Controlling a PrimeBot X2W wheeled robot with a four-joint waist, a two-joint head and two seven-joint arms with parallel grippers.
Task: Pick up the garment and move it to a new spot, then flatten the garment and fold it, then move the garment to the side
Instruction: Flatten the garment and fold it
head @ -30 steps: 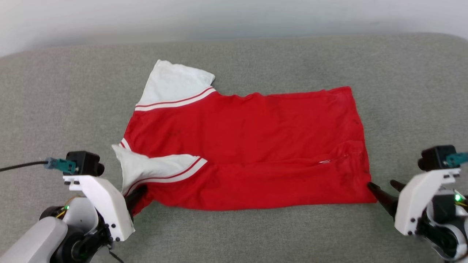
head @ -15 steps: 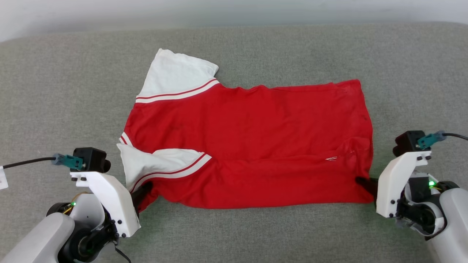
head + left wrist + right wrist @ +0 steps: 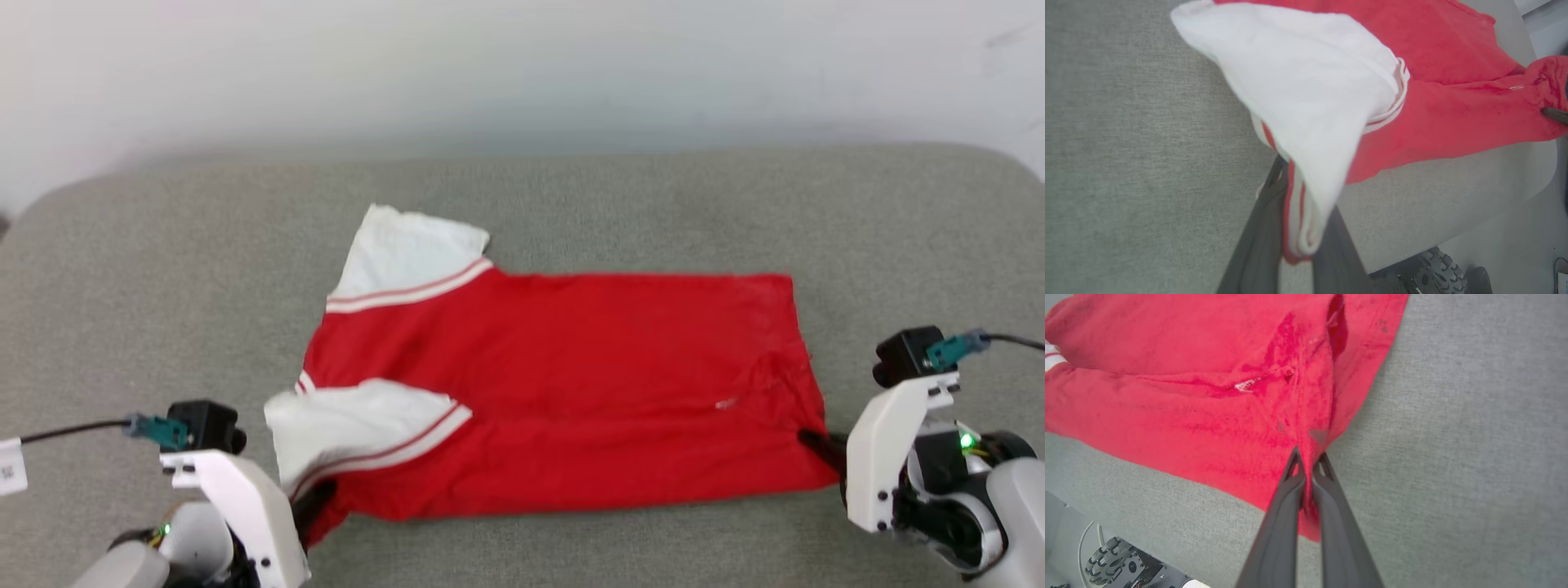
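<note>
Garment spread out; left jaws clamped on sleeve corner, right jaws clamped on hem corner.

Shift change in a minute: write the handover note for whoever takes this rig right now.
Left gripper: shut on the garment at its near sleeve-side corner.
Right gripper: shut on the near hem corner.
Garment: spread on the grey cushion, near white sleeve lying over the red body.
Done: both near corners gripped.
To do: fold, then move aside.
</note>
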